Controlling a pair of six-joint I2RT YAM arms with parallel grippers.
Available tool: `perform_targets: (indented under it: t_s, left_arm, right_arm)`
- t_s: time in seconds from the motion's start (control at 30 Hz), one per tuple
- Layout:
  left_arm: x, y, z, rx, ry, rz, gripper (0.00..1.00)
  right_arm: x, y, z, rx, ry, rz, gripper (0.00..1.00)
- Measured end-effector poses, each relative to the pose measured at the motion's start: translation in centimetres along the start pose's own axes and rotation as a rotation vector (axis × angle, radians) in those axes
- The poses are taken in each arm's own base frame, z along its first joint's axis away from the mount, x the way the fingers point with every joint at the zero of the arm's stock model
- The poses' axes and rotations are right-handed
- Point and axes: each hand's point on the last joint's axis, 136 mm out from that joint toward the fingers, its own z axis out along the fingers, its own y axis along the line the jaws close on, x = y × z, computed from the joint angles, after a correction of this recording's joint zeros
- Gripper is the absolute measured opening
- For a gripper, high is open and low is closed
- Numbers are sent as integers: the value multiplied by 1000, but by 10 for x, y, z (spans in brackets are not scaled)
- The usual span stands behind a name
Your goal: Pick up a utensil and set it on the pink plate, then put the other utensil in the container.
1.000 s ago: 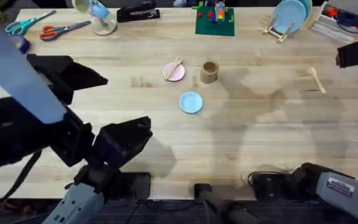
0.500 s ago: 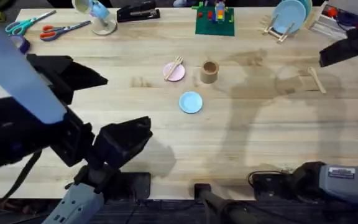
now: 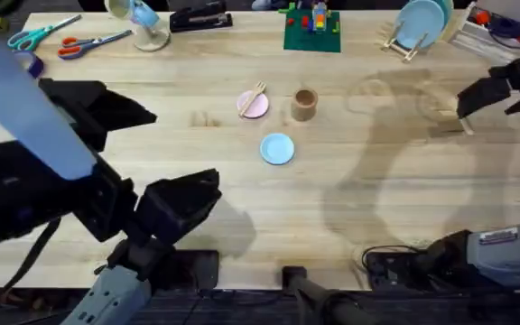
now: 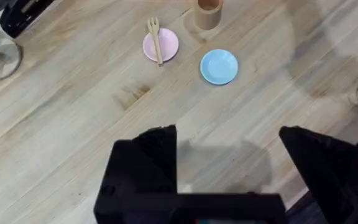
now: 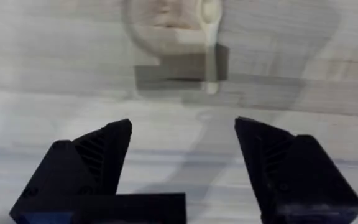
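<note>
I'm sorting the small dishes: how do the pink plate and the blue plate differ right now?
The pink plate carries the wooden fork across it; the light blue plate is bare. The pink plate lies farther from the arm bases, level with the brown cup; the blue plate lies nearer. Both are small, round and flat on the table.

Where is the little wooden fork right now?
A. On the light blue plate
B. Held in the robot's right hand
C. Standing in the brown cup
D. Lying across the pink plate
D: the wooden fork lies across the pink plate, beside the brown cup; the light blue plate carries nothing, and the open right hand holds nothing.
</note>
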Motion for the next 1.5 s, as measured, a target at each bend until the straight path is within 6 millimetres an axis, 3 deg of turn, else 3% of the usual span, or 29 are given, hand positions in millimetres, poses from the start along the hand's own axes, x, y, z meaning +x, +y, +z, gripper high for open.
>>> perform_targets:
  t_s: [0.23,0.57,1.17,1.5]
  left_arm:
    - [0,0,0,0,0,0,993]
    - [0,0,0,0,0,0,993]
    - [0,0,0,0,0,0,992]
    - [0,0,0,0,0,0,993]
  right_arm:
    - [-19,-25,10,52,-74,30,994]
    - [-36,-37,26,74,-108,31,994]
    - [-54,-28,63,30,-96,-61,995]
    - [-51,-26,88,-6,-53,-61,994]
